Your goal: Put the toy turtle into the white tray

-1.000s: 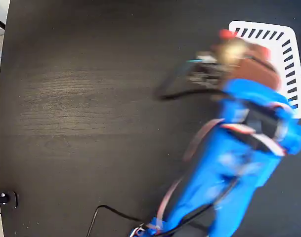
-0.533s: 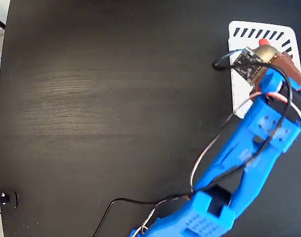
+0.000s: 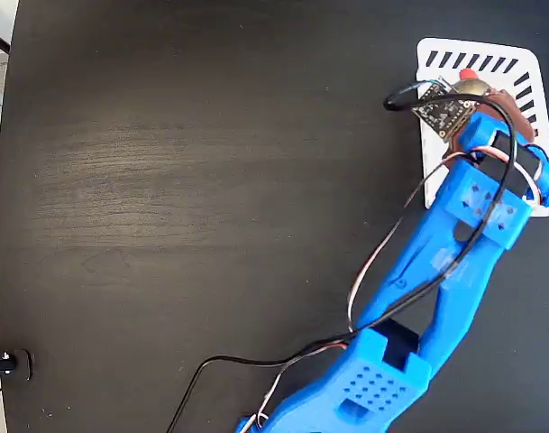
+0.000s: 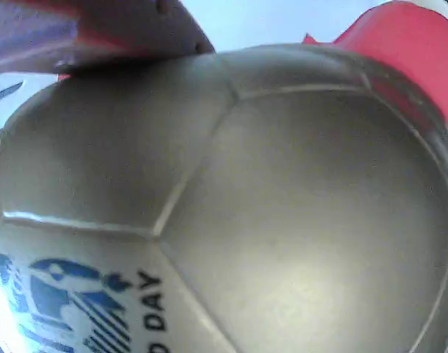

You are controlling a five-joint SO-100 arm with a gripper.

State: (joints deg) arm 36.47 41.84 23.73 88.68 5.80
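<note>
Gripping the toy turtle [image 3: 473, 86], the gripper [image 3: 487, 93] is hanging over the upper part of the white tray [image 3: 434, 56] at the top right of the fixed view. Its brown fingers [image 3: 519, 115] are closing around the golden shell, and only the shell's top and a red bit of the toy are showing past the wrist. Whether the turtle is touching the tray floor or hanging just above it cannot be told from either view.

Spreading under everything, the black wood-grain table [image 3: 193, 198] is filling almost the whole fixed view. Next in size, the blue arm [image 3: 436, 271] is reaching from the bottom edge up and to the right, ending over the tray, with black, red and white cables [image 3: 382, 271] trailing along it. The tray is lying near the view's top right corner, its dark slanted slots [image 3: 477, 61] running along its top rim. A small dark circuit board [image 3: 439, 110] is sitting on the wrist, just left of the turtle.

In the wrist view the turtle's domed shell [image 4: 231, 206] is filling the picture, with raised seams and blue print [image 4: 62, 294] at the lower left. A brown finger [image 4: 98, 29] is pressing on it at the top left, and a red part [image 4: 407, 51] is sticking out at the top right.
</note>
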